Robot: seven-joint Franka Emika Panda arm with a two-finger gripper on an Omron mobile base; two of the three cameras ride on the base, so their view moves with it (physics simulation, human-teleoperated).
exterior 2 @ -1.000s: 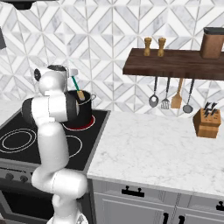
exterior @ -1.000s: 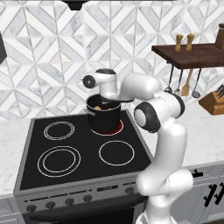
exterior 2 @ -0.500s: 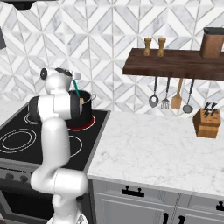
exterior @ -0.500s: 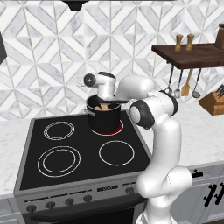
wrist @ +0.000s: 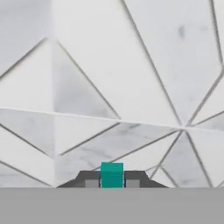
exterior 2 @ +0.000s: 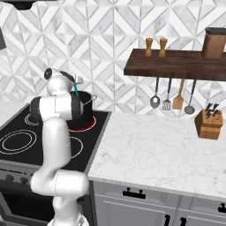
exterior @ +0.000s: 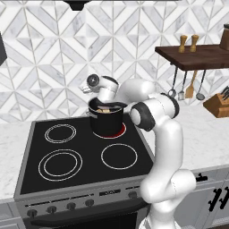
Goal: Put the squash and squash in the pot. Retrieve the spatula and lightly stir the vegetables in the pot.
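On the black glass stove top (exterior: 85,152), the black cylindrical pot (exterior: 106,118) sits on the red-glowing rear burner. The gripper (wrist: 112,183) pinches the teal-green spatula (wrist: 112,174) above it, facing the grey-white tiled wall (wrist: 109,78). A marble counter (exterior 2: 154,150) lies to the right.

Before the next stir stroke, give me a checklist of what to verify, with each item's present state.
1. Grip on the slim teal-green-handled spatula: ok, the two-finger gripper is shut on it.
2. Spatula reaches into the black cylindrical pot: ok, handle slants down inside the rim.
3. Tan-yellow squash in the pot: ok, tan pieces show inside; count cannot tell.
4. Pot sits on the red-glowing rear burner: ok.
5. Spatula blade touching the vegetables: cannot tell, hidden by the pot wall.
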